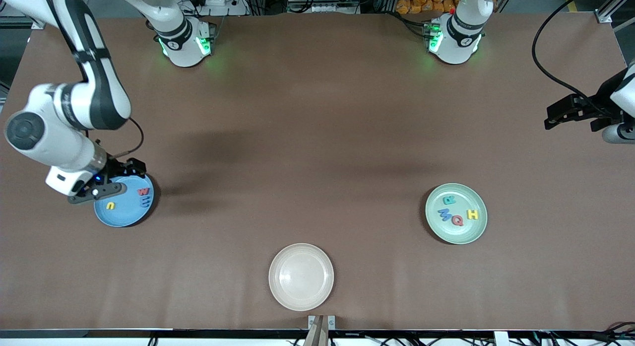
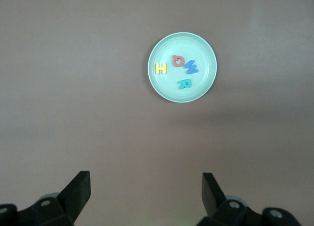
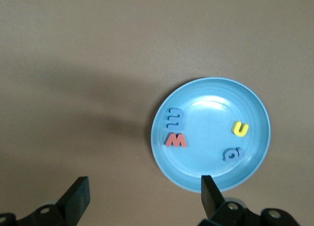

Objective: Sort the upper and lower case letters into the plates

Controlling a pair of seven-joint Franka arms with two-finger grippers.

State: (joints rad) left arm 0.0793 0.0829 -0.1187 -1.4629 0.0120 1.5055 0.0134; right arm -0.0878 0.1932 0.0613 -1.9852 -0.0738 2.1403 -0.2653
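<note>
We count four letters on the blue plate (image 3: 211,133): a yellow one (image 3: 240,129), a red one (image 3: 176,140), two blue ones (image 3: 175,117). Toward the left arm's end from that plate, the green plate (image 1: 456,213) carries four more. Nothing lies loose on the table (image 1: 317,137), so the sorting looks finished. The right gripper (image 3: 142,196) hangs over the blue plate's edge, fingers wide and empty. The left gripper (image 2: 144,196) waits, spread wide too. The beige plate (image 1: 301,276) holds nothing.

Open table (image 1: 307,137) between plates (image 1: 456,213)
</note>
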